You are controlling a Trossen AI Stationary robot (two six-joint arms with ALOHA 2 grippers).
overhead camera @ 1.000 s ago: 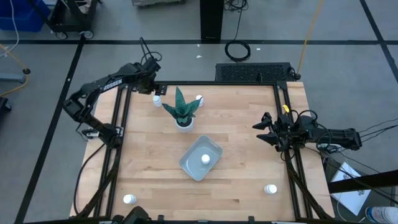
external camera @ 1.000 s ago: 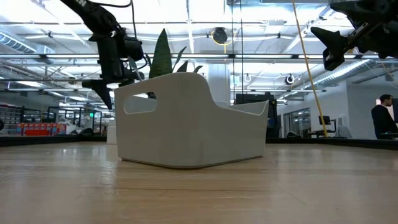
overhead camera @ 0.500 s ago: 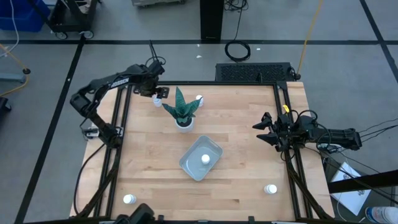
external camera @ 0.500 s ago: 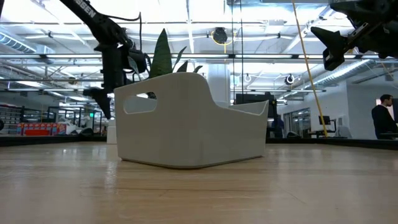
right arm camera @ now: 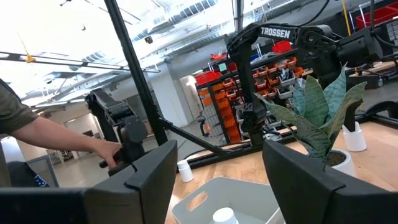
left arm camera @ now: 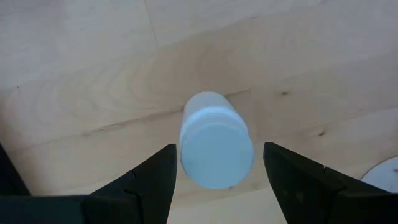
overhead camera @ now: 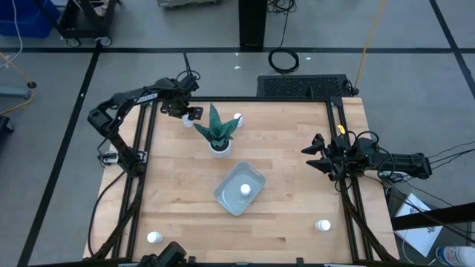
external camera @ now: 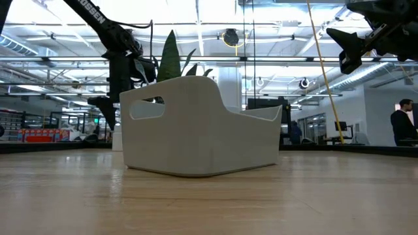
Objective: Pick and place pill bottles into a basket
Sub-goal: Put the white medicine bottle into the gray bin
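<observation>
Left hand (overhead camera: 187,113) sits at the upper left of the high view, over a pill bottle (overhead camera: 187,119) standing on the desk (overhead camera: 178,185) just left of the potted plant (overhead camera: 217,132). That view hides the fingers; the left wrist view shows them spread wide, the bottle's white cap (left arm camera: 216,148) centred between them with a gap on each side, no contact.

Basket (overhead camera: 240,188) lies mid-frame, lower than the plant, with one bottle (overhead camera: 245,189) inside. The low view shows only the basket's wall (external camera: 202,127) and hides that bottle. The right wrist view shows its cap (right arm camera: 224,216) in the basket.

More bottles in the high view: one right of the plant (overhead camera: 238,117), one lower left (overhead camera: 154,237), one lower right (overhead camera: 322,225).

Right hand (overhead camera: 313,157) hovers at the desk's right edge, fingers wide apart, holding nothing, well apart from any bottle.

Person's arm (right arm camera: 56,140) at left of the right wrist view, beyond the desk.
</observation>
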